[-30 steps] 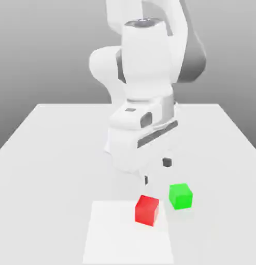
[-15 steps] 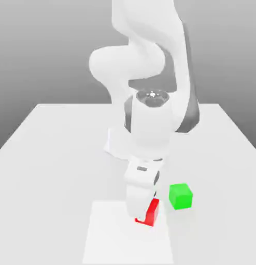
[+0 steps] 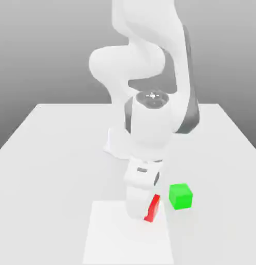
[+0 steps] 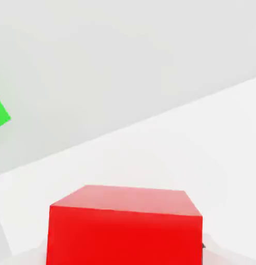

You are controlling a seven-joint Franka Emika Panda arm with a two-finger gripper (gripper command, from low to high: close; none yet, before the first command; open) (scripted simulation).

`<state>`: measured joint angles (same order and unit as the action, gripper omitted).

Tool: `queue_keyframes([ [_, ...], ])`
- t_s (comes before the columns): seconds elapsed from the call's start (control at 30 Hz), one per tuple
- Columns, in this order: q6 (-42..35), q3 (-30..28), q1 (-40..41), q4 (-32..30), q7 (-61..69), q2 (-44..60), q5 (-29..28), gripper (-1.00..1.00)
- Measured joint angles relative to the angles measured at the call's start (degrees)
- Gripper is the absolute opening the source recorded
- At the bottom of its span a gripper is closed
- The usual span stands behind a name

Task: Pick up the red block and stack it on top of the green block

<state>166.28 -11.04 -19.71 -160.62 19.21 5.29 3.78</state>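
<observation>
The red block is held just off the white table near its front, mostly covered by my hand, with a narrow red strip showing on the exterior view's right of the hand. My gripper is lowered straight over it and shut on it. In the hand view the red block sits very close, centred under the hand. The green block stands on the table just to the exterior view's right of the red one, a small gap apart. A corner of the green block also appears in the hand view.
A paler square patch marks the table under and in front of the red block. The arm's base stands behind the blocks at mid-table. Open table surface lies to both sides.
The arm came down from above the table onto the red block, and the gripper closed on it. Less of the red block shows now. The green block has not moved.
</observation>
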Motion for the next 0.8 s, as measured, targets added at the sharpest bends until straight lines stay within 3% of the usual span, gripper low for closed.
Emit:
queue_keyframes([
  [0.2, -5.53, -0.44, 0.48, -1.52, -3.03, -6.63, -4.17, -1.0],
  [0.43, -12.15, 6.67, -9.17, -7.44, 1.74, -18.95, -4.95, -1.0],
  [0.7, -0.08, 7.45, -11.27, -7.65, 3.69, -7.26, -3.2, -1.0],
  [0.73, 1.57, 7.35, -11.35, -7.62, 3.64, -5.57, -3.25, 1.0],
  [0.8, 1.57, 7.34, -11.31, -7.62, 3.64, -5.57, -3.26, 1.0],
])
